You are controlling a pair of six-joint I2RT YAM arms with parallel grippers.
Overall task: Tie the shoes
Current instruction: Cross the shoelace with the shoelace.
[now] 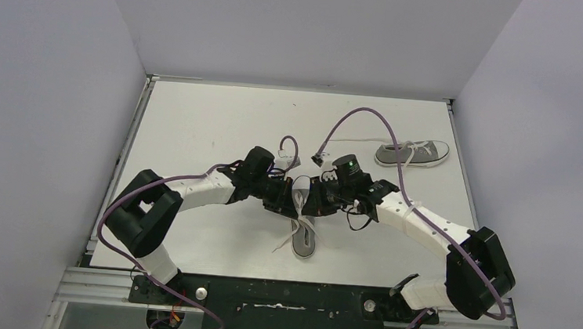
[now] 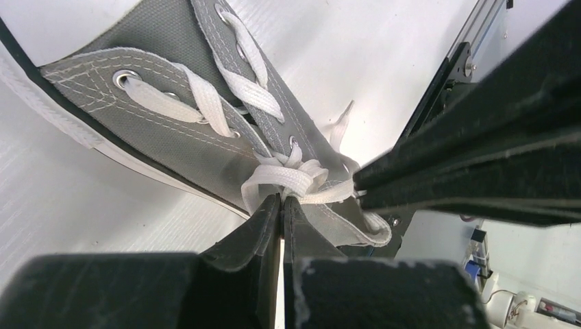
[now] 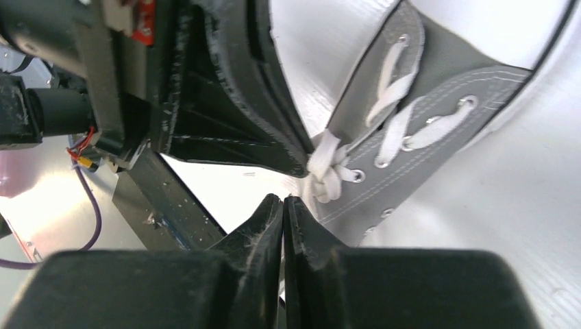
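Evidently the step in hand is tightening the knot [image 2: 288, 175] on the near shoe [image 1: 305, 244], which lies just beyond the middle of the rail [image 1: 285, 299]. Its long axis runs straight out from the rail, toe pointing toward it and heel opening away. The left gripper [image 2: 281, 202] is pressed together on the laces [image 2: 205, 103] right at the knot. The right gripper [image 3: 283, 202] is slightly open just beside the knot, but I cannot tell if a strand sits between its fingers. The next move probably calls for a steady outward pull from both sides without dragging the shoe. The far shoe [image 1: 413, 152] lies well back from the rail on the right, lengthwise along it, and is yet to be handled.
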